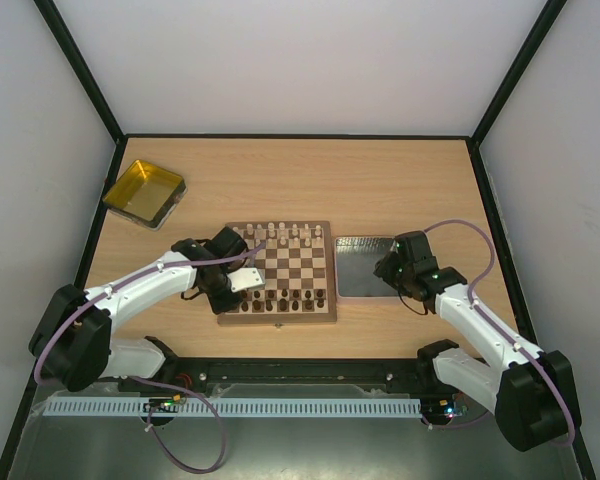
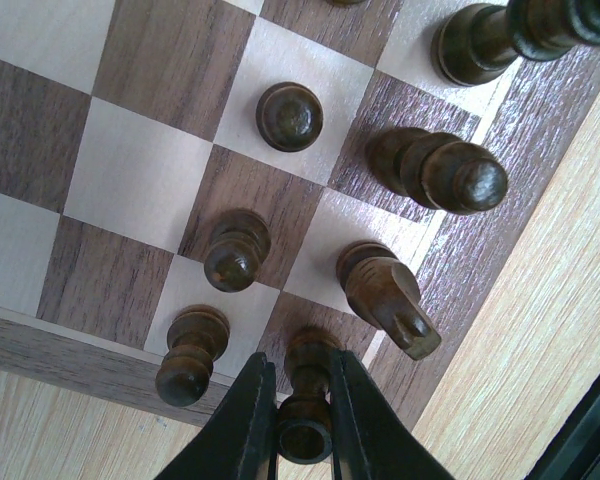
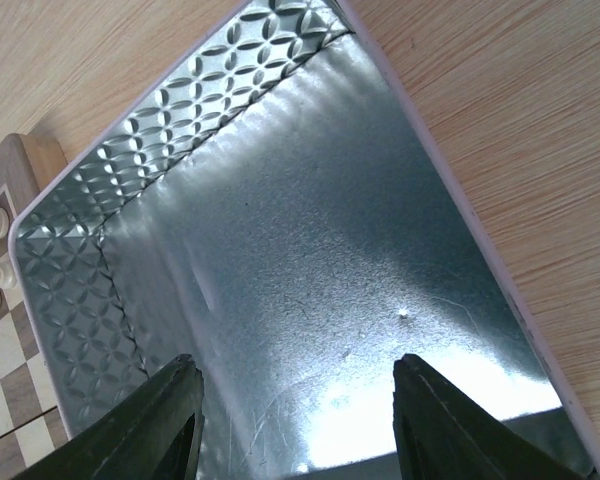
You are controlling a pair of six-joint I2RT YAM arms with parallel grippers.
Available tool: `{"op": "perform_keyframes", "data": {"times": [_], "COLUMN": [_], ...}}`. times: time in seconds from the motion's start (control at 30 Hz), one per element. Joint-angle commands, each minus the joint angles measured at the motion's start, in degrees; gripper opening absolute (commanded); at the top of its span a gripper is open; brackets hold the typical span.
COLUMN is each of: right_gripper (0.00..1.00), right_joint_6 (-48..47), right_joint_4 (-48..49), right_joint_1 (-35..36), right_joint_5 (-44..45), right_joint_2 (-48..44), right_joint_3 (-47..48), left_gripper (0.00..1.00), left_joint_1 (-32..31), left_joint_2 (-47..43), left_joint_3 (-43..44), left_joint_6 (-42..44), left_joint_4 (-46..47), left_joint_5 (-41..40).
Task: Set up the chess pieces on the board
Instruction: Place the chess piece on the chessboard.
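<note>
The board (image 1: pixel 280 317) lies at the table's middle, with pale chess pieces (image 1: pixel 280 234) along its far rows and dark ones (image 1: pixel 296 298) along its near rows. My left gripper (image 1: pixel 242 283) is at the board's near left corner. In the left wrist view this gripper (image 2: pixel 302 385) is shut on a dark piece with a ringed top (image 2: pixel 307 405), whose base stands on the corner dark square. A dark knight (image 2: pixel 385 295) and dark pawns (image 2: pixel 237 250) stand on the squares beside it. My right gripper (image 3: pixel 298 385) hangs open and holds nothing.
The right gripper (image 1: pixel 385 268) hovers over a grey metallic tray (image 3: pixel 310 250) just right of the board; no piece shows in it. A yellow tray (image 1: pixel 144 192) sits at the far left. Black frame rails border the table.
</note>
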Motion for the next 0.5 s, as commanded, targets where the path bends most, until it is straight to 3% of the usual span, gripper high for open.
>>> {"op": "perform_keyframes", "data": {"times": [0.0,0.17,0.27,0.47], "right_gripper": [0.52,0.52,0.52,0.52], "right_joint_6": [-0.19,-0.29,-0.32,-0.42], "right_joint_4": [0.71,0.79,0.71,0.62], "right_joint_1": [-0.22,-0.21,-0.19,-0.19], "right_joint_5": [0.82,1.0,1.0,1.0], "right_joint_2": [-0.59,-0.85,-0.72,-0.41], "right_joint_3": [-1.06,-1.3,-1.05,-0.75], "left_gripper": [0.03,0.03,0.14,0.17], "left_joint_1": [-0.25,-0.21,-0.2,-0.2], "left_joint_2": [1.57,1.62,1.03,0.56], "left_joint_3": [-0.44,-0.46,-0.45,-0.61], "left_joint_6": [-0.37,-0.55,-0.73,-0.8], "left_joint_4": [-0.76,-0.67,-0.42,-0.32], "left_joint_5": [-1.43,-1.57,-1.76,-1.87]}}
